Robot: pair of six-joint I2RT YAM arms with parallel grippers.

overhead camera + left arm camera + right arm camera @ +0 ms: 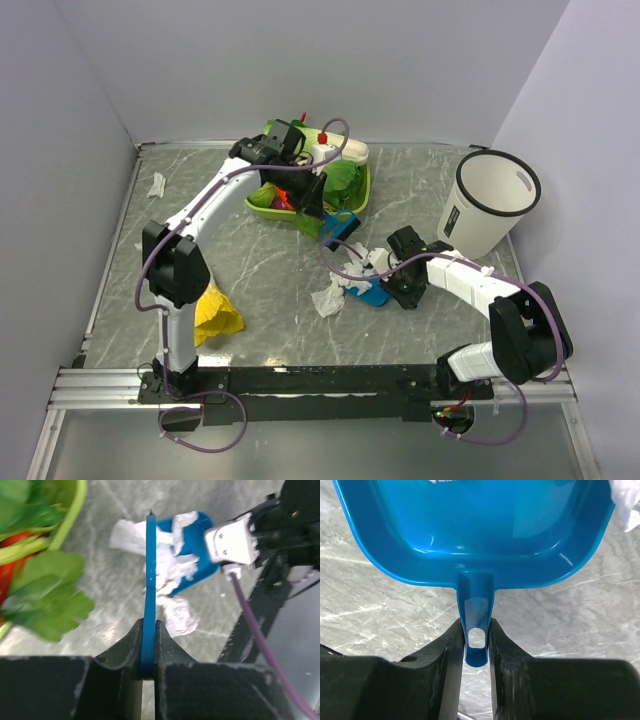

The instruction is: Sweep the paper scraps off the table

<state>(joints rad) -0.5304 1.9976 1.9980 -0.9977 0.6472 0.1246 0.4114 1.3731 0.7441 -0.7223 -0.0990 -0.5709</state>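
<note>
Several white paper scraps point(352, 266) lie mid-table on the grey-green marble table point(250, 270), on and around a blue dustpan point(374, 293); one larger wad point(328, 299) lies just left of it. My right gripper point(393, 286) is shut on the dustpan's handle point(476, 630), with the pan point(475, 530) flat on the table. My left gripper point(319, 212) is shut on a thin blue brush handle point(149, 580), held above the scraps point(176, 565) by the pan point(202, 575). Another scrap point(157, 185) lies at the far left edge.
A green basket point(362, 195) of leafy vegetables stands at the back centre, right beside my left gripper. A white bin point(487, 205) stands at the right. A yellow cloth point(216, 312) lies near the left arm's base.
</note>
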